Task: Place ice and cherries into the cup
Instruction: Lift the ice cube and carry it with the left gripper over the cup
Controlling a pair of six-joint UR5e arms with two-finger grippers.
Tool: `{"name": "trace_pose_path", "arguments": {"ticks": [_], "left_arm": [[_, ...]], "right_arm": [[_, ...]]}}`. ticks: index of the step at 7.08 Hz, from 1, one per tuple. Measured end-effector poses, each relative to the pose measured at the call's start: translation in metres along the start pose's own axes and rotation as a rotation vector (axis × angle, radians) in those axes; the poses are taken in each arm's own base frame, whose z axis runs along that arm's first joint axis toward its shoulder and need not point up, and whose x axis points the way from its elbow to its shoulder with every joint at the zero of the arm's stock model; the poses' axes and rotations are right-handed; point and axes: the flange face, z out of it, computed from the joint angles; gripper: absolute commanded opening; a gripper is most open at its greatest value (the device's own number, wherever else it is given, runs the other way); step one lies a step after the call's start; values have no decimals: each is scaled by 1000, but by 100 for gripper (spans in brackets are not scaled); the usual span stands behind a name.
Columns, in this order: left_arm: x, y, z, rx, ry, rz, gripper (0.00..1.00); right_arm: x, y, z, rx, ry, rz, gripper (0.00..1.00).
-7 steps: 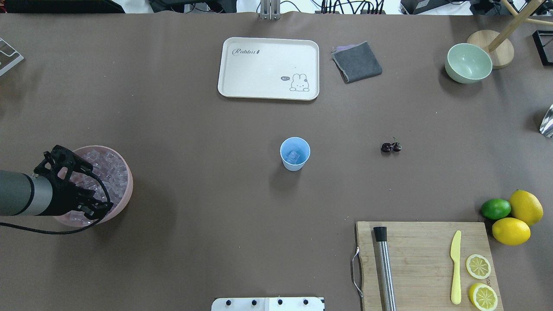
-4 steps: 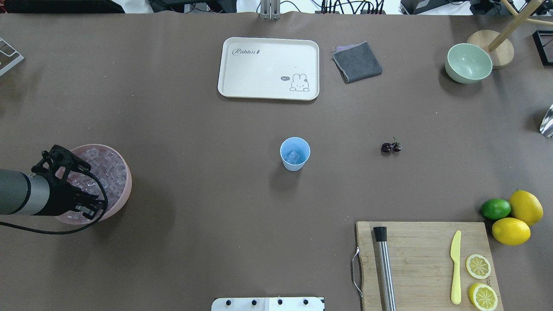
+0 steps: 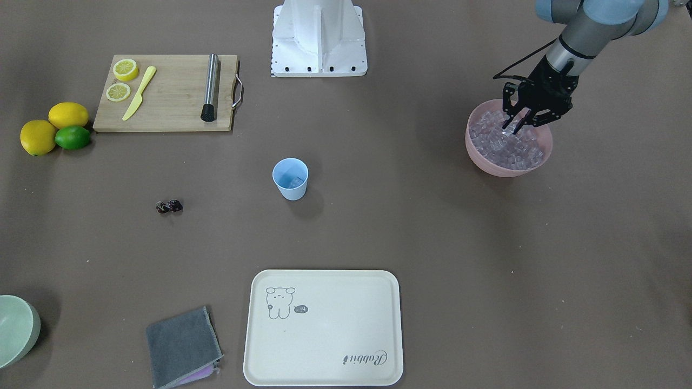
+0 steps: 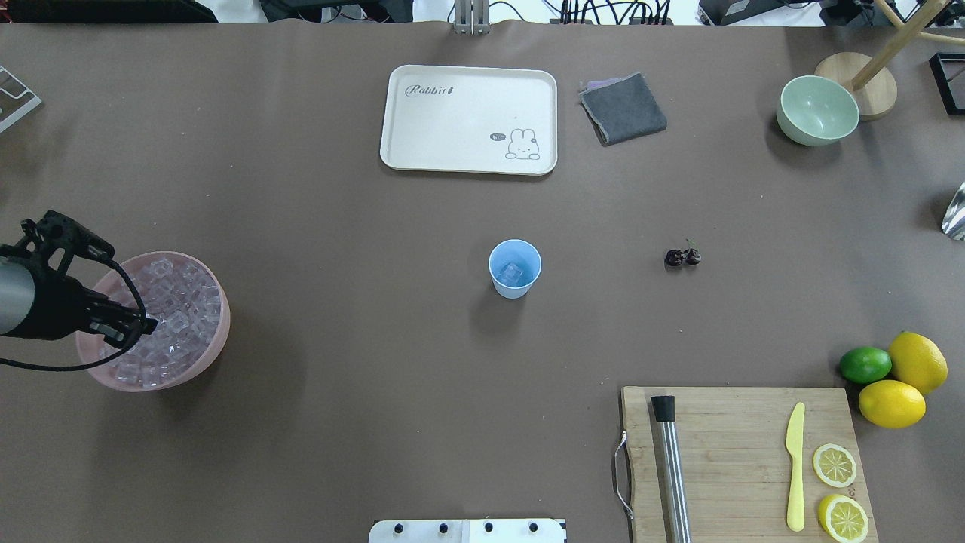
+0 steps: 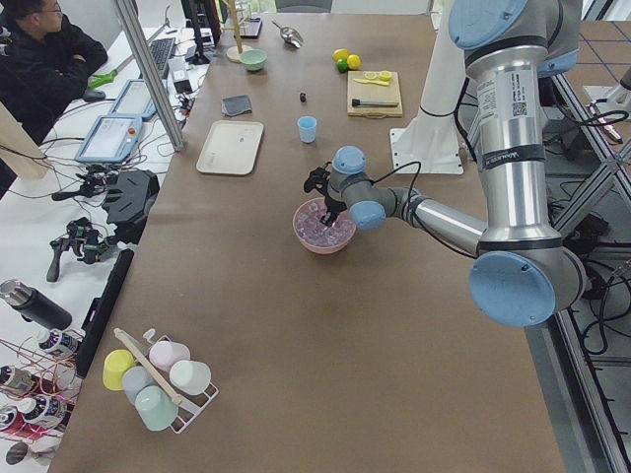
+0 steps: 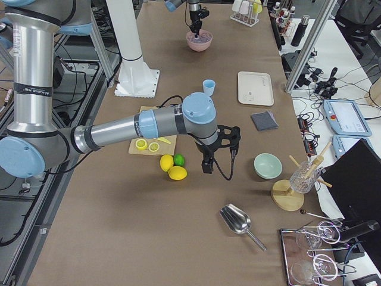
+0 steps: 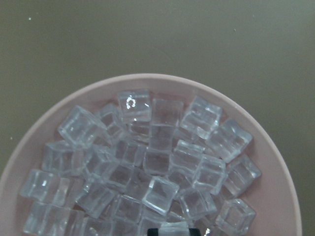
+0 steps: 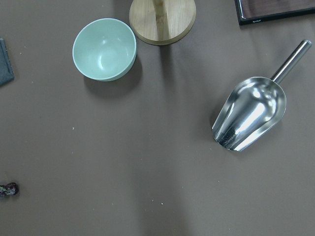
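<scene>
1. The table (image 4: 339, 226) is covered in brown. The tray (image 4: 467, 119) lies at the far middle and the cutting board (image 4: 739, 452) at the near right.
2. My right gripper (image 6: 206, 167) hangs over the right end of the table, beyond the lemons. It shows only in the side view, with its jaws wide open. Its wrist camera looks down on a metal scoop (image 8: 251, 113).
3. The pink bowl (image 3: 500, 168) stands at the left end and is heaped nearly to the rim with ice (image 7: 157, 162). The ice is small, clear, glassy cubes with a faint lilac tint.
4. My left gripper (image 3: 511, 127) is just above the heap in the bowl's middle, jaws narrow and pinching one clear cube.
5. The green bowl (image 4: 818, 111) stands at the far right with nothing in it.
6. The cup (image 3: 292, 193) is light blue and plain and tapers to its base. It stands upright in the middle of the table, well apart from the pink bowl, with ice at its bottom; I can make out at least one cube (image 4: 513, 272).
7. The cherries (image 4: 682, 257) are a dark, glossy joined pair. They lie on the table to the right of the cup, well apart from it.
</scene>
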Motion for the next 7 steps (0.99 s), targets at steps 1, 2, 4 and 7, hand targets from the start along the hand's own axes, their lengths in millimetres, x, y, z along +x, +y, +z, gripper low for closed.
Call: {"name": "trace_pose_path", "arguments": {"ticks": [1,2,4,7], "left_arm": [[-6,-18,-16,36,15,-16,0],[-5,-43,-31,83,29,-33,0],[26,-108,-54,185,77,-116,0],[162,-215,-72,303,131,-334,0]], "right_arm": [[-1,0,-1,1,-3,-2,100],[-2,-1,-1,1,-5,-5,100],[-3,0,0,-1,-7,-10,100],[-4,1,4,-10,-7,-18,100]]}}
